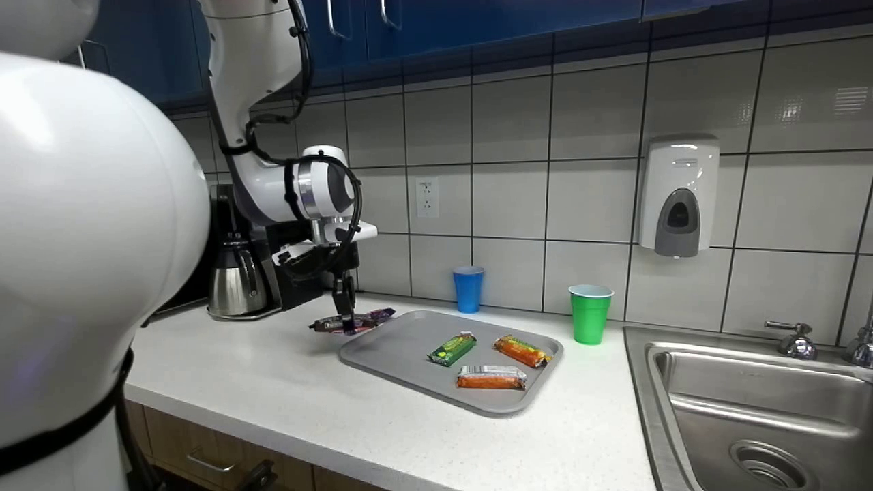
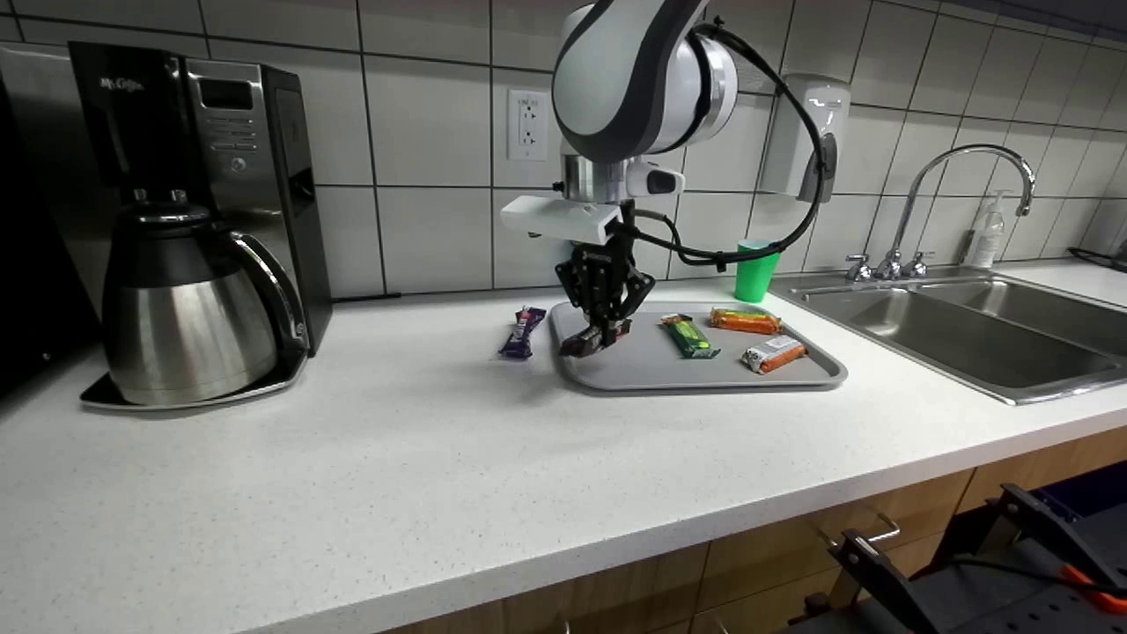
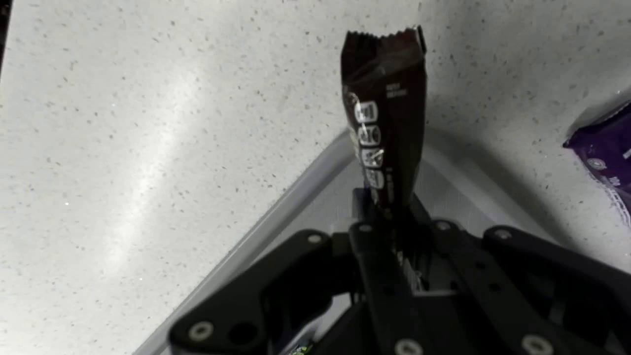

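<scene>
My gripper (image 2: 606, 331) is shut on a dark brown wrapped bar (image 3: 389, 98), which sticks out well past the fingers in the wrist view. Both hang above a corner of the grey tray (image 2: 634, 380). On the counter just outside the tray lies a purple bar (image 2: 523, 333), cut off at the right edge of the wrist view. In an exterior view the brown bar (image 1: 332, 324) partly overlaps it. A green bar (image 1: 453, 349), an orange bar (image 1: 522, 351) and a white-and-orange bar (image 1: 491, 377) rest on the tray. The held bar's other end is hidden by the fingers.
Behind the tray, near the tiled wall, stand a blue cup (image 1: 468, 292) and a green cup (image 1: 590, 319). A steel sink (image 1: 641, 382) is set into the counter beyond the tray. On the opposite side stands a coffee maker with a steel carafe (image 2: 189, 326).
</scene>
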You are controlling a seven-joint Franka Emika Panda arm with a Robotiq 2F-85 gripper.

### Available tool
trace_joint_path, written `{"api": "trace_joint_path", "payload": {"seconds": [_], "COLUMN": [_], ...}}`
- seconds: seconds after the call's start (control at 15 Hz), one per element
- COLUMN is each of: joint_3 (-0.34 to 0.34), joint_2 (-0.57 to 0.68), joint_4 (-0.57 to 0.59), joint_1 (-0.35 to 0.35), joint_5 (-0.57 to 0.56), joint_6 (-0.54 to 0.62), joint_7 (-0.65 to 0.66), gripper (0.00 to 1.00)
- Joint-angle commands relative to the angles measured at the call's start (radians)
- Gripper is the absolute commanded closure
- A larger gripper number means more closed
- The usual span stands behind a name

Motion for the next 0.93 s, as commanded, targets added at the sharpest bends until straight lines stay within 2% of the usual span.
{"api": "trace_joint_path", "payload": {"seconds": [0.0, 0.47, 0.87], "joint_3": [0.032, 0.087, 0.099], "joint_2": [-0.074, -0.096, -0.084], "joint_4": [-0.063, -0.099, -0.104], "joint_1": [0.002, 0.022, 0.055], "joint_5": [-0.019, -0.027, -0.078], "joint_6": [-0.013, -0.032, -0.039], "joint_7": [-0.008, -0.014, 0.0], "gripper": [0.96, 0.96, 0.96]}}
